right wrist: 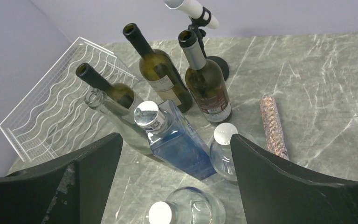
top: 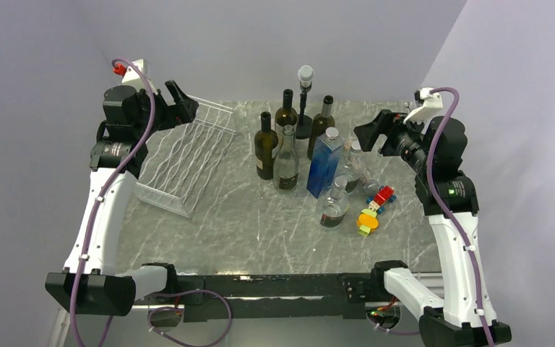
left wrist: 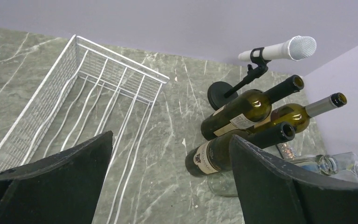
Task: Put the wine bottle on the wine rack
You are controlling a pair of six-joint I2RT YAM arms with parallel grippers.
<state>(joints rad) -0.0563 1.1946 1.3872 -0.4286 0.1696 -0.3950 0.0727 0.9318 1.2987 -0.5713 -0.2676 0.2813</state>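
Nothing is being held yet, so the task is sitting at its first step, the reach for a bottle. Both arms are hovering raised above the table (top: 217,231) with elbows bent. The left gripper (top: 179,105) is hanging over the far end of the wine rack (top: 188,155) with its fingers spread wide. The right gripper (top: 374,132) is waiting at the 3 o'clock side of the bottle cluster, fingers likewise apart and empty. The rack is lying at about 9 o'clock on the table, carrying no bottle. The nearest wine bottle (top: 265,147) is standing upright at 3 o'clock from the rack, with a clear bottle (top: 286,163) just beside it at its 4 o'clock and a blue bottle (top: 325,163) beyond. Two more dark bottles are standing toward 12 o'clock near a microphone (top: 304,101). By my judgement, the next move is calling for one gripper to come down on a dark bottle, clamp firmly, and lift without knocking the crowded neighbours, then lay it flat in a trough of the rack.
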